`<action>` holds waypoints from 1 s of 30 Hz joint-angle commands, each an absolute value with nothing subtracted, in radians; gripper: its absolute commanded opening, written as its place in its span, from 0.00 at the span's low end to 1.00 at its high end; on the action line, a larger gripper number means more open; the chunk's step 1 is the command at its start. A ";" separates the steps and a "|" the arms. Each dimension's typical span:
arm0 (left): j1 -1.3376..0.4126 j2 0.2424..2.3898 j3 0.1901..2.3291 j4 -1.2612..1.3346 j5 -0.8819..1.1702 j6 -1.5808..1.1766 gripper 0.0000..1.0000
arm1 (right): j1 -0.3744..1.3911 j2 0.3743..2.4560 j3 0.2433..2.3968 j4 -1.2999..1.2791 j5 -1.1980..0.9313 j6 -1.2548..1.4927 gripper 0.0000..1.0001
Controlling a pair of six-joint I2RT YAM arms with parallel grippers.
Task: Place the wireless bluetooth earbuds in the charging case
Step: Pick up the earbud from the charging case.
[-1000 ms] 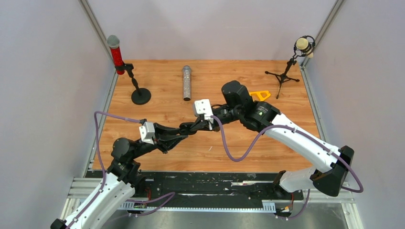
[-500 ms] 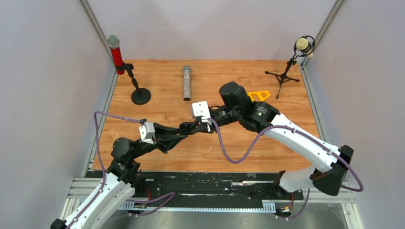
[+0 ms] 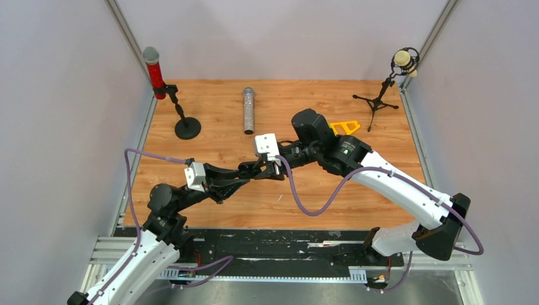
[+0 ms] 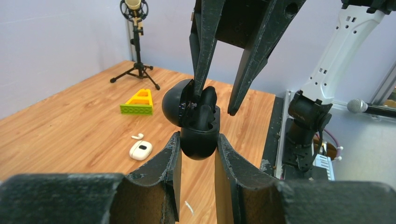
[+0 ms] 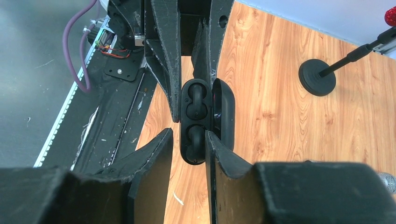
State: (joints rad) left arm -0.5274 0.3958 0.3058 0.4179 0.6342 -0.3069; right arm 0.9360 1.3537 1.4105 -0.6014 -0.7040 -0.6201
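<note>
My left gripper (image 4: 197, 140) is shut on the base of a black charging case (image 4: 198, 135) and holds it above the table with its lid open. Two rounded black earbuds (image 5: 194, 100) (image 5: 196, 135) sit in its wells. My right gripper (image 5: 187, 140) is open, with one finger on each side of the case's near end; one fingertip (image 4: 198, 91) stands between the lid and an earbud. In the top view the two grippers (image 3: 257, 170) (image 3: 274, 166) meet at mid-table. A white case (image 4: 140, 150) and a white earbud (image 4: 137, 136) lie on the table.
A thin white sliver (image 4: 188, 207) lies on the wood below the case. A yellow and green brick (image 4: 137, 102), a silver microphone (image 3: 248, 109), a red microphone on a round-base stand (image 3: 187, 128) and a tripod microphone (image 3: 380, 95) stand further back.
My right gripper has opened a little. The left arm has barely moved.
</note>
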 commanded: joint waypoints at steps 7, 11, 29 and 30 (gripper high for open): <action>-0.521 0.381 0.325 0.506 0.614 -0.290 0.00 | 0.938 1.320 1.419 -0.581 -0.694 -0.575 0.06; -0.520 0.381 0.326 0.504 0.614 -0.286 0.00 | 0.936 1.316 1.422 -0.577 -0.686 -0.560 0.00; -0.522 0.385 0.343 0.443 0.523 -0.169 0.00 | 0.920 1.327 1.452 -0.447 -0.572 -0.052 0.00; -0.522 0.385 0.343 0.442 0.523 -0.168 0.00 | 0.920 1.324 1.447 -0.443 -0.563 -0.046 0.00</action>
State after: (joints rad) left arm -0.5270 0.3855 0.3058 0.4232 0.5591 -0.2031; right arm 0.9215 1.3396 1.4128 -0.4999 -0.5987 -0.1543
